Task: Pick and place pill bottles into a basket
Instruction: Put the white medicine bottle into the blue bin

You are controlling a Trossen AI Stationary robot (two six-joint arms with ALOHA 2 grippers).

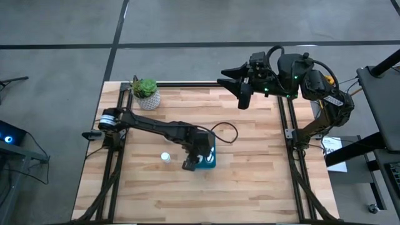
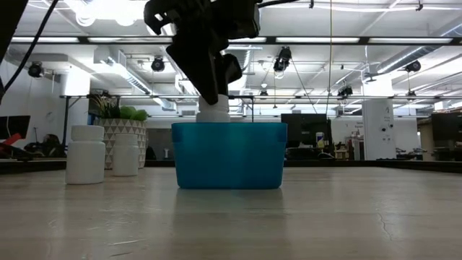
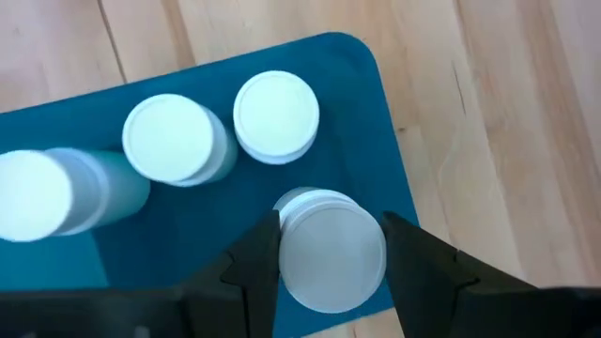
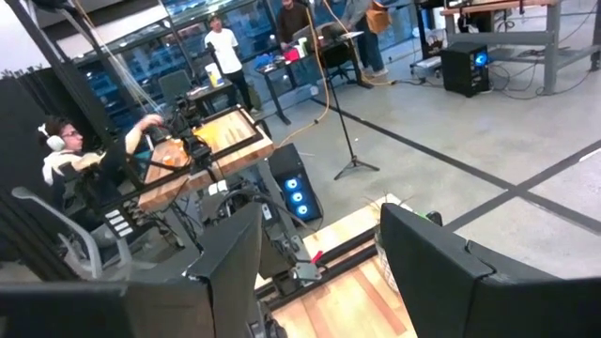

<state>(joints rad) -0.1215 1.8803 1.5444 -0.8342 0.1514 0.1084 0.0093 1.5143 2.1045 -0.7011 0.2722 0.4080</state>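
Starting at the left of the wooden desk (image 1: 250,181) in the high view, we see a white plant pot (image 1: 149,99) with a green plant near the far left corner; nearer the front stands one pill bottle (image 1: 165,157), alone on the wood and just left of the basket (image 1: 209,162). In the low view two pill bottles (image 2: 85,154) stand on the desk left of the basket, well apart from it, with the patterned pot behind them.

The left arm reaches across from the left edge, and its left pincer (image 3: 327,263) hangs directly over the teal basket; in the left wrist view its dark fingers (image 3: 255,268) are clamped on either side of a held bottle (image 3: 331,246), cap towards the camera, at the near corner of the basket. In the low view this bottle shows just above the basket's rim, its lower part already down inside. Past it, three more bottles (image 3: 275,116) already sit in the basket: two stand upright side by side; a third is cut off at the picture's edge, and we cannot tell how it lies.

Farther right, the right pincer (image 1: 244,87) waits raised over the far right of the desk, well apart from the basket; its fingers (image 4: 225,272) stand wide apart with nothing between them.
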